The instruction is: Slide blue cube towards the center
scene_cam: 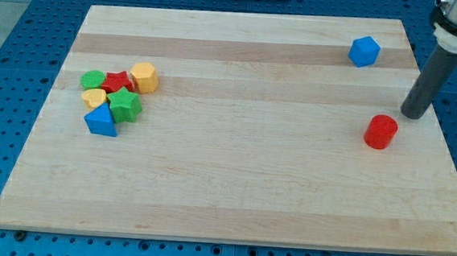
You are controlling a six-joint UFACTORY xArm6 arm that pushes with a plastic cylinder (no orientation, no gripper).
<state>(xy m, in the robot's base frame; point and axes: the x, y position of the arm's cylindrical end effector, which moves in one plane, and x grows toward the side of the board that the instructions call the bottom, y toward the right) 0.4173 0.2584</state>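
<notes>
The blue cube sits on the wooden board near the view's top right corner. My tip rests on the board near the right edge, below and to the right of the blue cube and well apart from it. A red cylinder stands just left of and slightly below my tip, not touching it.
A cluster of blocks lies at the view's left: a green cylinder, a red star, a yellow-orange hexagon, a yellow block, a green star and a blue triangle. The board lies on a blue perforated table.
</notes>
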